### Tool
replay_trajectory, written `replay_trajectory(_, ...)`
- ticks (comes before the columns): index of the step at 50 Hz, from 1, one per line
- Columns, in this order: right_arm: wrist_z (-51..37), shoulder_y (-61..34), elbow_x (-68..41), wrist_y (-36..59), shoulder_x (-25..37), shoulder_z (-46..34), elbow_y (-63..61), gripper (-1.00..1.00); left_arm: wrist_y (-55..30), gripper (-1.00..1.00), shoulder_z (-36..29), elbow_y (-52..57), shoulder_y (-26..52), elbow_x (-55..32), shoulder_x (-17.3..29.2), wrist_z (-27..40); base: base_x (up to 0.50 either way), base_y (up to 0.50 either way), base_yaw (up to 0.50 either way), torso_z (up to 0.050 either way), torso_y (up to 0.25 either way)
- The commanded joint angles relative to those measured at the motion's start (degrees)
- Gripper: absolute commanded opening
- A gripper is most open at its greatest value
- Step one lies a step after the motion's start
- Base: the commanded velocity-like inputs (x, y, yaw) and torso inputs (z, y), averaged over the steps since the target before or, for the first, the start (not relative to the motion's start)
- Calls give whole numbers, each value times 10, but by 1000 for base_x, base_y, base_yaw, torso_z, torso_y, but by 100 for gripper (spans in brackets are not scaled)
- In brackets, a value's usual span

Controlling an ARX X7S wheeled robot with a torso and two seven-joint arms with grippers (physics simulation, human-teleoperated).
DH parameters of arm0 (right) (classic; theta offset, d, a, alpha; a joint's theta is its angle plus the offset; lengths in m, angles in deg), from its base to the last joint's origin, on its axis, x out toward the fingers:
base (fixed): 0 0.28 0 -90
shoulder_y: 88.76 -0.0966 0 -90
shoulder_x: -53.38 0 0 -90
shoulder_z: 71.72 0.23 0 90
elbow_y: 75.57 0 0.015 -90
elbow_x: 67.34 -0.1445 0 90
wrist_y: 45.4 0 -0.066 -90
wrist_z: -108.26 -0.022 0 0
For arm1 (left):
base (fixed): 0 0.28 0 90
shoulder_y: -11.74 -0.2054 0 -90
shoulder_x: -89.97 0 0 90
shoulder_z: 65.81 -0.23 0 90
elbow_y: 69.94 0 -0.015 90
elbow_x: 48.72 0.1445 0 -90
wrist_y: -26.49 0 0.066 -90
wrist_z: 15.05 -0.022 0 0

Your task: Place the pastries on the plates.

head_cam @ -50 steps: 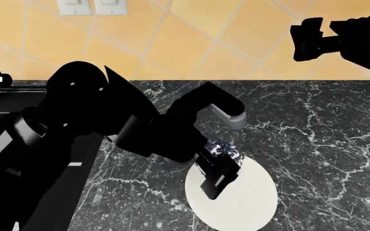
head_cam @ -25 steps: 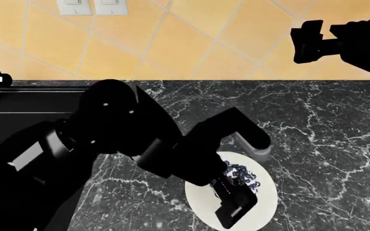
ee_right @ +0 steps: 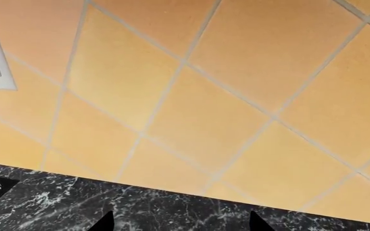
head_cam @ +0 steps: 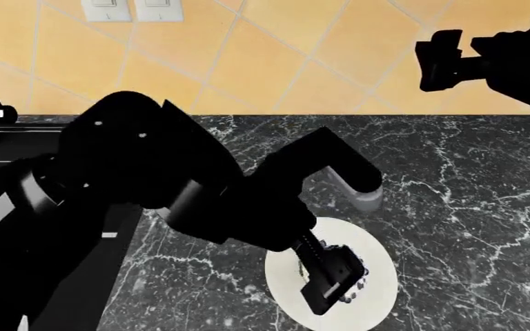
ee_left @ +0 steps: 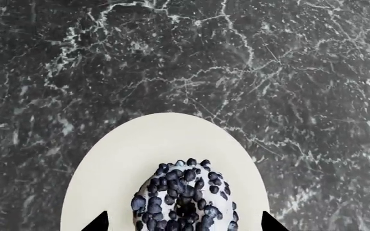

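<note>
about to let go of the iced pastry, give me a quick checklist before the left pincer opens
1. Iced pastry over the cream plate: ok.
2. Pastry well inside the plate rim: ok.
3. Pastry resting on the plate, not hanging above it: cannot tell.
4. Left pincer fingertips on either side of the pastry, apart: ok; contact cannot tell.
5. Right pincer raised by the tiled wall, out of the way: ok.
6. Second pastry and patterned plate located: not ok, neither is in view.
</note>
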Motion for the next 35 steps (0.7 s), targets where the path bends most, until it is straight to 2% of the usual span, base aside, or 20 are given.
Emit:
replay_trajectory(1, -3, 0, -3, 0, 0, 0, 0, 100, 9, 100, 34, -8, 40, -20, 44, -1, 0, 0, 0, 0, 0)
replay_trajectory(9, 10, -4, -3, -20, 3, -10, 1, 100, 28, 100, 17, -79, 78, 105, 88, -110, 0, 0, 0, 0, 0)
replay_trajectory(15, 16, -6, -7, -23, 2, -13, 2, 100, 45, 100, 20, -97, 95, 138, 119, -134, 0, 0, 0, 0, 0)
replay_trajectory(18, 18, -7, -11, -23, 1, -13, 1, 100, 56, 100, 34, -87, 84, 129, 144, -115, 0, 0, 0, 0, 0)
replay_trajectory(26, 10, -6, -11, -21, 0, -10, 2, 100, 92, 100, 43, -89, 58, 148, 168, -103, -24, 0, 0, 0, 0)
replay_trajectory(30, 6, -5, -13, -19, -2, -3, 3, 100, 127, 100, 62, -66, 27, 145, 181, -72, -448, 0, 0, 0, 3)
replay_trajectory(35, 7, -6, -13, -25, -2, -5, 4, 100, 124, 100, 67, -47, 11, 126, 193, -53, -500, 0, 0, 0, 0)
